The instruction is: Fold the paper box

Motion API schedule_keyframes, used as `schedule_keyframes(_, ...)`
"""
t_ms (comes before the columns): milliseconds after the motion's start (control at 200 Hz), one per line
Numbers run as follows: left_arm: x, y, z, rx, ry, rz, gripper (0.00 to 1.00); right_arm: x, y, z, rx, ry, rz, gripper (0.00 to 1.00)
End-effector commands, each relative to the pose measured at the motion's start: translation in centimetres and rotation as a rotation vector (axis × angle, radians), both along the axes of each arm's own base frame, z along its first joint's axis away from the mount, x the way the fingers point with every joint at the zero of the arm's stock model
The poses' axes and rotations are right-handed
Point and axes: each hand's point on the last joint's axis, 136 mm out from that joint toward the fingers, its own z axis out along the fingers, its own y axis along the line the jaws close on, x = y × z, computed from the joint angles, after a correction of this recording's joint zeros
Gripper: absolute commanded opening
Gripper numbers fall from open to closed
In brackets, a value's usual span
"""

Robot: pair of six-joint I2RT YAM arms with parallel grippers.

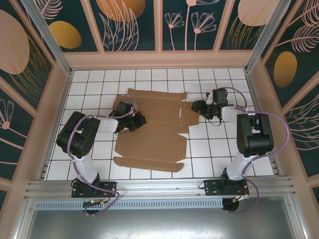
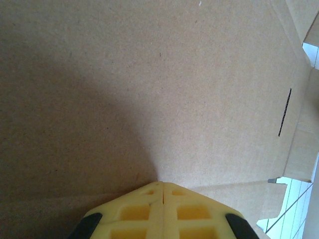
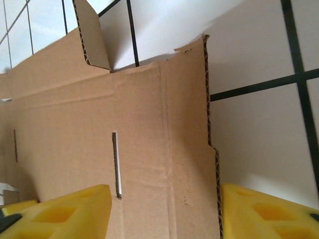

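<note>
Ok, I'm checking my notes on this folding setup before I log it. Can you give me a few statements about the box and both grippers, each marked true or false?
1. The paper box lies as a flat, open sheet. True.
2. The left gripper has its jaws wide open. False: its fingertips are closed together, low over the cardboard.
3. The right gripper is open, with the sheet's right edge between its fingers. True.
4. The table is bare wood. False: it is white with a dark grid.
5. A narrow slot is cut in the cardboard near the right gripper. True.
</note>
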Motion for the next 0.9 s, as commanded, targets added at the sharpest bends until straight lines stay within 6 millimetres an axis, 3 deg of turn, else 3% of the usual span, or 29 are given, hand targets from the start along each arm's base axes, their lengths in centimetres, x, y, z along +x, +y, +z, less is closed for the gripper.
schedule_keyframes(0, 0.3, 0.6, -1.2, 0.033, 0.023, 0.02, 0.0, -0.4, 1.6, -0.4, 0.102, 0.025, 0.036, 0.47)
schedule_keyframes(155, 0.2, 0.6, -1.3, 0.035, 0.026, 0.018, 0.0, -0.6, 2.5, -0.2, 0.092, 0.011, 0.058, 0.41)
schedule_keyframes(315, 0.2, 0.7, -1.5, 0.035, 0.029, 0.018, 0.0, -0.5, 3.6, -0.7, -0.021, 0.015, 0.095, 0.26)
schedule_keyframes(500, 0.1, 0.7, -1.7, 0.04, 0.035, 0.018, 0.0, -0.2, 5.6, -0.2, -0.097, -0.005, 0.146, 0.2)
schedule_keyframes(716, 0.1, 0.7, -2.0, 0.046, 0.043, 0.015, 0.0, 0.4, 8.1, 1.4, -0.184, -0.04, 0.178, 0.22)
schedule_keyframes(896, 0.2, 0.7, -2.1, 0.048, 0.047, 0.017, 0.0, 0.7, 10.8, 0.7, -0.277, -0.018, 0.217, 0.41)
